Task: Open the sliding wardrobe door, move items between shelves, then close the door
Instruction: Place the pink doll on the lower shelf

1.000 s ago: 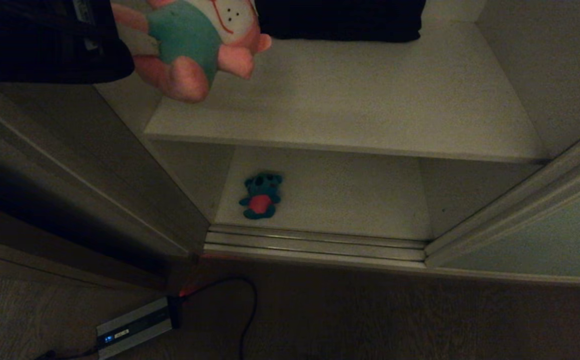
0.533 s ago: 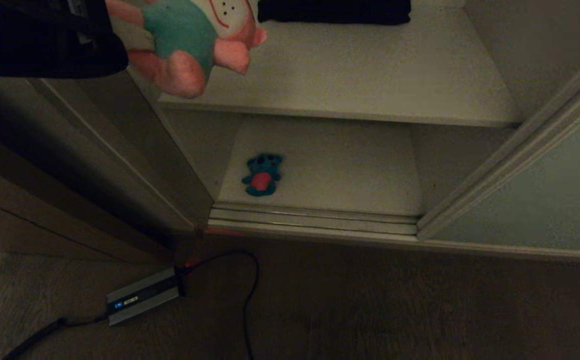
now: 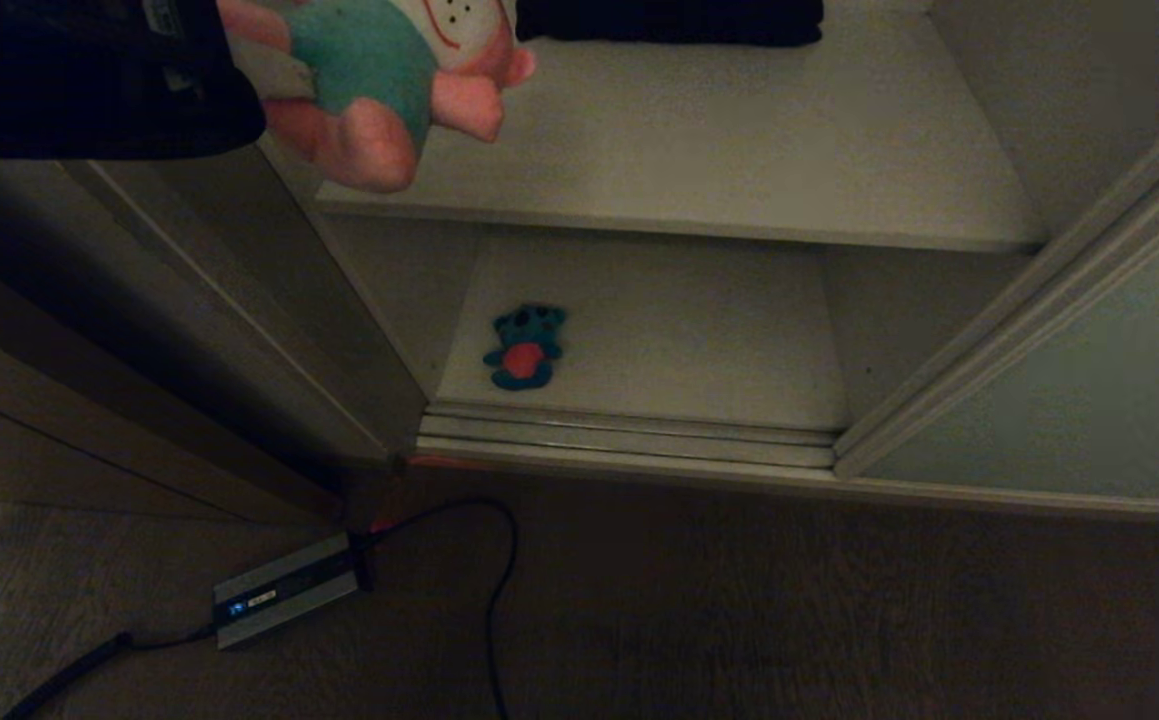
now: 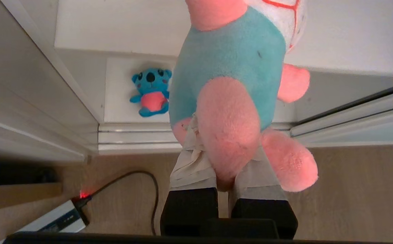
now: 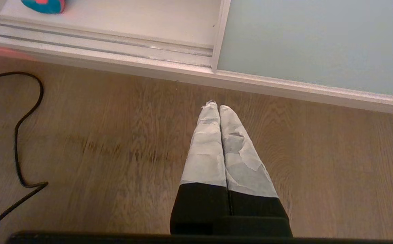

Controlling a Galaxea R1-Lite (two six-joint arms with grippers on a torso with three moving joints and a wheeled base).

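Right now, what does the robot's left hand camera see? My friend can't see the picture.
The left gripper is shut on a leg of the pink plush toy, holding it in the air before the open wardrobe. Beyond it, the blue plush toy lies on the bottom shelf, and a black cable crosses the wood floor.

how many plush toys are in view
2. The pink plush toy with teal body hangs clamped in the left gripper; the small blue plush toy with red belly lies on the lower shelf.

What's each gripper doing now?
Left gripper: shut on the pink plush toy.
Right gripper: shut, empty, above the floor.
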